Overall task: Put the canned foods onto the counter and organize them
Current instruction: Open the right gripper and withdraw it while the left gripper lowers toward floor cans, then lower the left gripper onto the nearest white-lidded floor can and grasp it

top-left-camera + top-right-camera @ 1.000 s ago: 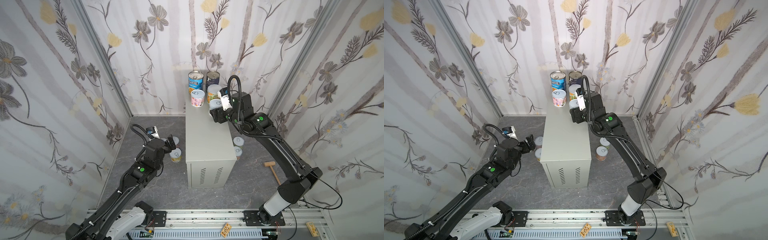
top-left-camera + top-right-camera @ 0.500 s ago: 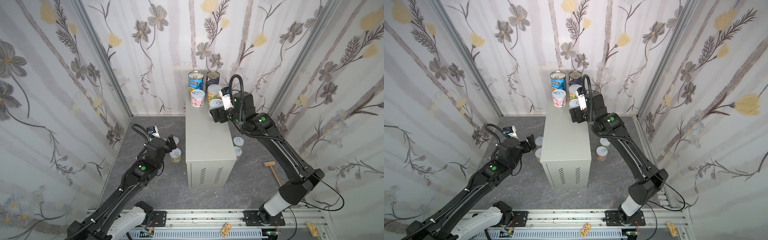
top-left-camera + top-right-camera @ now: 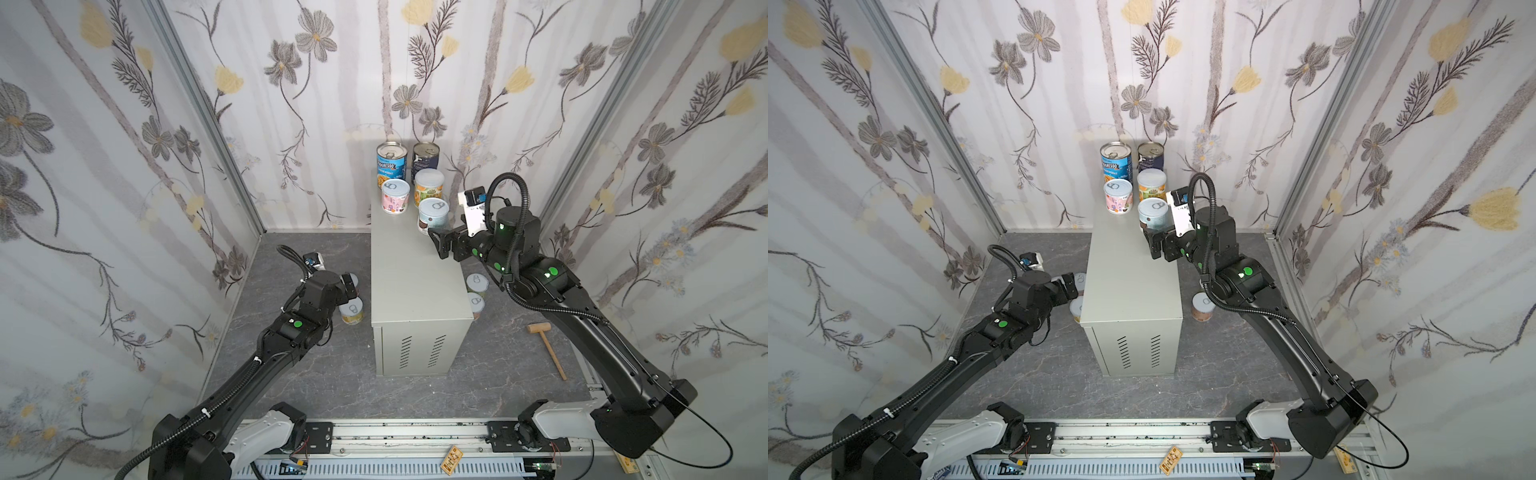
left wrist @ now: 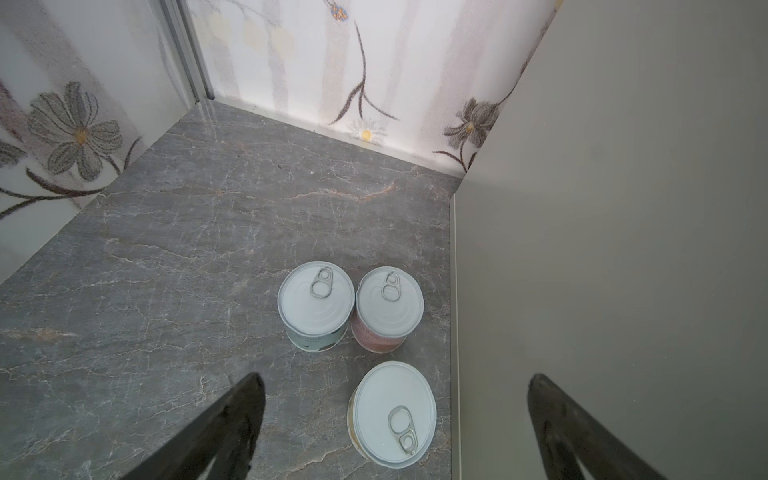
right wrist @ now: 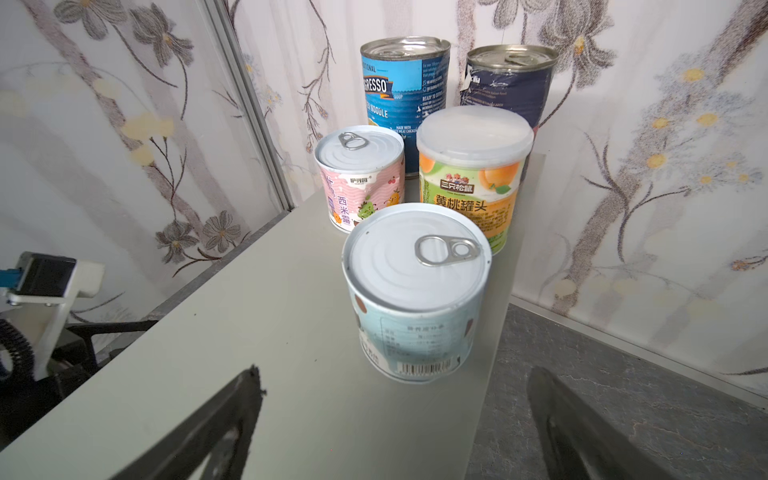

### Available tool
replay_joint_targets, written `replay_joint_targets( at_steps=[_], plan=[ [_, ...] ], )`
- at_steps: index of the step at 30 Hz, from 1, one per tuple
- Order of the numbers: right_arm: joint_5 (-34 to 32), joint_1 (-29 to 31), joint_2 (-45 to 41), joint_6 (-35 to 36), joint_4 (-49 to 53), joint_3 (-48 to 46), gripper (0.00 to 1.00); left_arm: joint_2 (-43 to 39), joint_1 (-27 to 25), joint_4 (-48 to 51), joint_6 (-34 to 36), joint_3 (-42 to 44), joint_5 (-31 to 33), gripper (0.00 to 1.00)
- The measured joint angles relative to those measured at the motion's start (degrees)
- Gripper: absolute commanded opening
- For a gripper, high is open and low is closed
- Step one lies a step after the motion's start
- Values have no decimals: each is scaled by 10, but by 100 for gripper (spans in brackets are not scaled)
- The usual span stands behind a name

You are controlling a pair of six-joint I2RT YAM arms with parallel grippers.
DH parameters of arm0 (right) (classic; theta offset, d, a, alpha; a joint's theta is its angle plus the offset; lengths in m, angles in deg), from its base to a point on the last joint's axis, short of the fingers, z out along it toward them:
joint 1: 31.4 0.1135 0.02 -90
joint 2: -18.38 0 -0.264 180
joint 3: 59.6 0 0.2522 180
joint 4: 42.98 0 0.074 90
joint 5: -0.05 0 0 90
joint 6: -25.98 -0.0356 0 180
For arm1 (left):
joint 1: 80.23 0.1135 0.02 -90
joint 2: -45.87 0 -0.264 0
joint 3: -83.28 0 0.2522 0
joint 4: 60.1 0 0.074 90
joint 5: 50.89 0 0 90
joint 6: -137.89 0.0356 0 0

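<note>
Cans on bench: five, all upright, grouped at the far end of the bench (image 3: pixel 415 286) top.
- Back row by the wall: blue Progresso can (image 3: pixel 391 164) and dark navy can (image 3: pixel 425 157), side by side.
- In front of those: pink-label can (image 3: pixel 395 198) and yellow-peach can (image 3: pixel 429 189) with a plastic cap.
- Nearest, by the bench's right edge: light-blue can (image 3: pixel 433 217), just in front of the yellow-peach can.

Right arm: rises from the rail at the right and bends in over the bench's right edge. The wrist is about level with the can tops. Right tool (image 5: pixel 394 374) is open with the jaws wide. The light-blue can stands just ahead of the fingertips, centred on the gap, and neither finger touches it. Nothing is gripped.

Marbled floor (image 4: pixel 187 249), left of bench: three upright pull-tab cans close to the bench's side wall. The teal-label can (image 4: pixel 316 307) and the pink-brown can (image 4: pixel 388 309) stand just beside each other, and the tan-label can (image 4: pixel 392 415) stands apart from them.

Left arm: stretched low and forward from the rail, wrist tipped down at the floor beside the bench. Left tool (image 4: pixel 395 380) is open with the jaws wide astride the tan-label can. It holds nothing, and I cannot tell its height over the can.

Floor, right of bench: a white-lidded can (image 3: pixel 476 284) and a second white-lidded can (image 3: pixel 475 302) stand against the bench wall, partly hidden by the right arm. The wooden mallet (image 3: pixel 546 349) lies well apart from them.
</note>
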Motion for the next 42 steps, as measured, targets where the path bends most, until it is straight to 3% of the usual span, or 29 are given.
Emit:
replay_joint_targets(
  at_steps=[9, 14, 20, 28, 42],
  plan=[
    [-51, 0, -147, -14, -160, -202, 100, 36, 14, 21, -16, 26, -54, 100],
    [-144, -3, -238, -58, -282, -347, 100, 65, 9, 31, -15, 62, -89, 100],
    [-260, -17, -297, -135, -360, -466, 100, 105, -7, 4, -6, 92, -107, 100],
    [-309, -33, -322, -181, -368, -496, 100, 182, -10, -57, -7, 92, -120, 100],
    [-310, -42, -321, -185, -381, -497, 100, 270, 0, -110, -20, 55, -72, 100]
  ],
)
